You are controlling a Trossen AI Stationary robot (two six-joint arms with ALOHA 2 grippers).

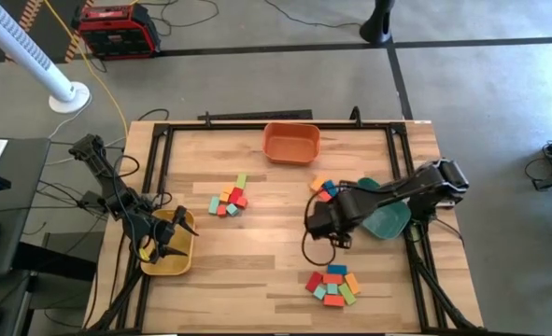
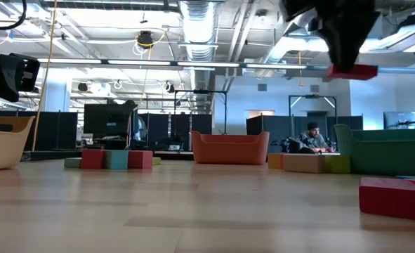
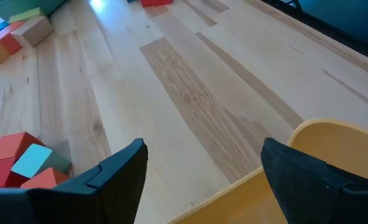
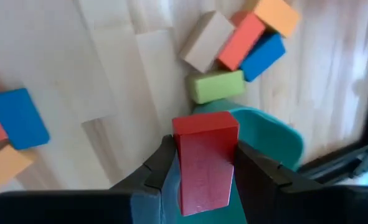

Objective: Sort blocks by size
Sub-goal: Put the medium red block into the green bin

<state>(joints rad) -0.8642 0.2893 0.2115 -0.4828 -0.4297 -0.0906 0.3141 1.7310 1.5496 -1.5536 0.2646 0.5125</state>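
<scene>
Right end effector point(image 4: 199, 171) clamped a red block point(image 4: 202, 158), lifted above the desk point(image 1: 276, 243) beside the green tray point(image 1: 392, 219) | left end effector point(image 3: 202, 174) wide open, empty (over the yellow tray point(image 1: 168, 254)) | other blocks point(image 1: 229, 199) lay in three clusters.

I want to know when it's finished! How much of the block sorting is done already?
Not much looks done: no blocks show in the orange plastic tray. In hand: the right gripper is shut on a red wooden block, held above the table near the green tray. The open left gripper hangs over the yellow tray. Three clusters of painted blocks lie on the wooden table.
</scene>
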